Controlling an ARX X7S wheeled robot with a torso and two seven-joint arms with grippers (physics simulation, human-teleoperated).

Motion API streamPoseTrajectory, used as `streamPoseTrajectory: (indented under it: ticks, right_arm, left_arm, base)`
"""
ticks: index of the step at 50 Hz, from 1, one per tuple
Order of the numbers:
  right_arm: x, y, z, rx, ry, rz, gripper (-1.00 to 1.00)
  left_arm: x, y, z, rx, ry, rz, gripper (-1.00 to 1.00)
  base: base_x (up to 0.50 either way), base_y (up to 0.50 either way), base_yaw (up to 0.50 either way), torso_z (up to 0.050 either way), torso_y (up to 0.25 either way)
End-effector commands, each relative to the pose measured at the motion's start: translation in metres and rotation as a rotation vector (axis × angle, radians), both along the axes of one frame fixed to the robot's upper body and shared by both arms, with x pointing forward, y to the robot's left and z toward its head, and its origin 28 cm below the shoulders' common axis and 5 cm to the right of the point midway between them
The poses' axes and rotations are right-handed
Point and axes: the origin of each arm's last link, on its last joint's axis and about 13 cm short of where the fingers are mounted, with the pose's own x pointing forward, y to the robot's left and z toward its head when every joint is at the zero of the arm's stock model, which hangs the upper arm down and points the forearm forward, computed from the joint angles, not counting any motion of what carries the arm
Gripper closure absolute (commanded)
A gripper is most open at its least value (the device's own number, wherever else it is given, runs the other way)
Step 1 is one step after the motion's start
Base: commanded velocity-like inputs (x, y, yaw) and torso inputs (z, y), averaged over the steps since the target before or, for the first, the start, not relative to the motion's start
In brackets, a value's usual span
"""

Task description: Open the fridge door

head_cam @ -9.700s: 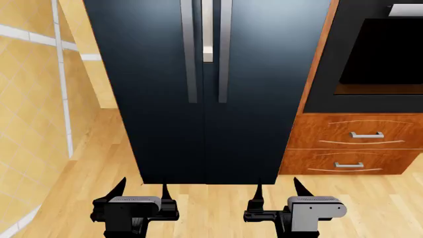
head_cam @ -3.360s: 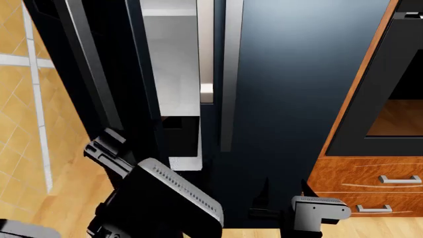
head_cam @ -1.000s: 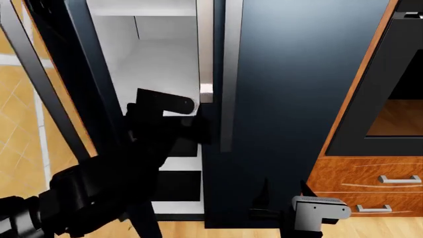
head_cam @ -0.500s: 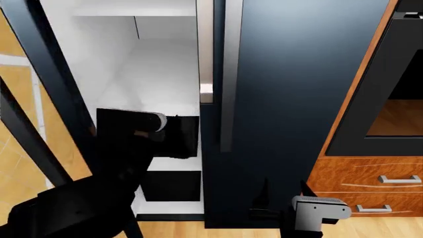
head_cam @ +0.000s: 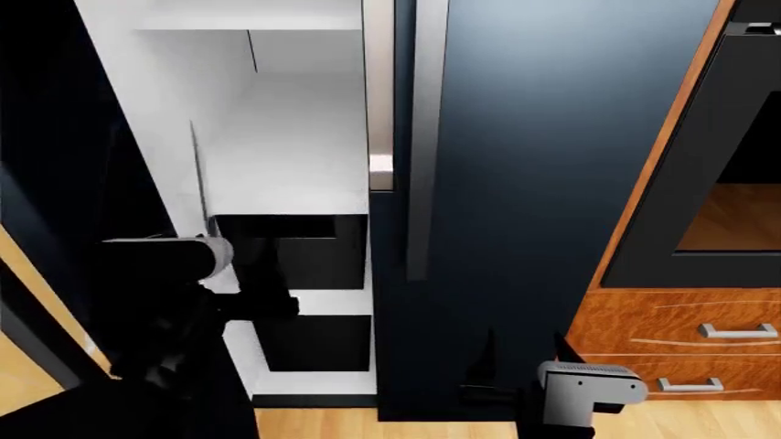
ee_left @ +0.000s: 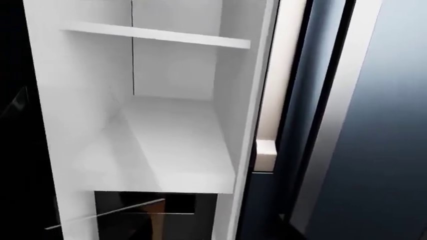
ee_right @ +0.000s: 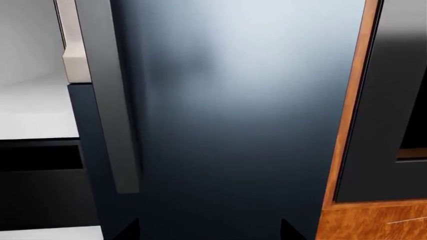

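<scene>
Wood floor (head_cam: 329,422) | fridge (head_cam: 550,165) left door swung wider | left arm (head_cam: 171,302) lower

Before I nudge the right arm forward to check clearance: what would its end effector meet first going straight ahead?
Most likely the fridge's closed right door, which fills the right wrist view ahead of the right end effector. Its handle sits off to one side. Depth is unclear.

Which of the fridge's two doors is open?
The glossy dark left fridge door is swung wide, baring white shelves and black bins. The right door with its silver handle sits shut.
</scene>
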Motion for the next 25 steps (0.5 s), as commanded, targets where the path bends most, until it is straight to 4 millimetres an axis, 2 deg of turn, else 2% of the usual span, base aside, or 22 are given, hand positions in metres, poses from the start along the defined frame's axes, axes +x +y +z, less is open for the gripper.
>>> streamPoseTrajectory:
  ticks: [1, 5, 6, 7, 10, 11, 17, 20, 23, 24, 25]
  right_arm:
    - [0.000, 0.000, 0.000, -0.001, -0.001, 0.000, -1.00]
    - [0.000, 0.000, 0.000, -0.002, 0.000, 0.001, -1.00]
    - [0.000, 0.000, 0.000, -0.002, -0.001, 0.001, -1.00]
    - [0.000, 0.000, 0.000, 0.000, -0.001, 0.000, -1.00]
    - [0.000, 0.000, 0.001, -0.001, -0.001, 0.002, -1.00]
    - [0.000, 0.000, 0.001, 0.001, -0.001, 0.001, -1.00]
    - [0.000, -0.001, 0.001, 0.004, -0.003, 0.001, -1.00]
    - [0.000, -0.001, 0.001, 0.004, -0.004, 0.002, -1.00]
    - [-0.001, 0.000, 0.001, 0.004, -0.003, 0.001, -1.00]
    - [0.000, 0.000, 0.001, 0.003, -0.003, 0.001, -1.00]
    - [0.000, -0.001, 0.001, 0.004, -0.002, -0.001, -1.00]
  left_arm:
    - [0.026, 0.071, -0.025, 0.102, 0.064, 0.471, -1.00]
    - [0.021, 0.078, -0.029, 0.085, 0.089, 0.471, -1.00]
    - [0.021, 0.079, -0.030, 0.089, 0.083, 0.495, -1.00]
    - [0.025, 0.078, -0.033, 0.114, 0.147, 0.558, -1.00]
    - [0.025, 0.081, -0.036, 0.117, 0.127, 0.555, -1.00]
    - [0.032, 0.076, -0.038, 0.125, 0.121, 0.574, -1.00]
    - [0.029, 0.088, -0.050, 0.118, 0.105, 0.642, -1.00]
    - [0.034, 0.088, -0.053, 0.140, 0.109, 0.709, -1.00]
    - [0.033, 0.092, -0.057, 0.151, 0.147, 0.748, -1.00]
    - [0.029, 0.097, -0.058, 0.107, 0.176, 0.758, -1.00]
    - [0.025, 0.102, -0.058, 0.154, 0.171, 0.811, -1.00]
  base:
    - [0.01, 0.00, 0.00, 0.000, 0.000]
    - [0.00, 0.00, 0.00, 0.000, 0.000]
    - [0.00, 0.00, 0.00, 0.000, 0.000]
    - [0.00, 0.00, 0.00, 0.000, 0.000]
    - [0.00, 0.00, 0.00, 0.000, 0.000]
    - [0.00, 0.00, 0.01, 0.000, 0.000]
    - [0.00, 0.00, 0.00, 0.000, 0.000]
    - [0.00, 0.00, 0.00, 0.000, 0.000]
    - [0.00, 0.00, 0.00, 0.000, 0.000]
    - [0.00, 0.00, 0.00, 0.000, 0.000]
    - [0.00, 0.00, 0.00, 0.000, 0.000]
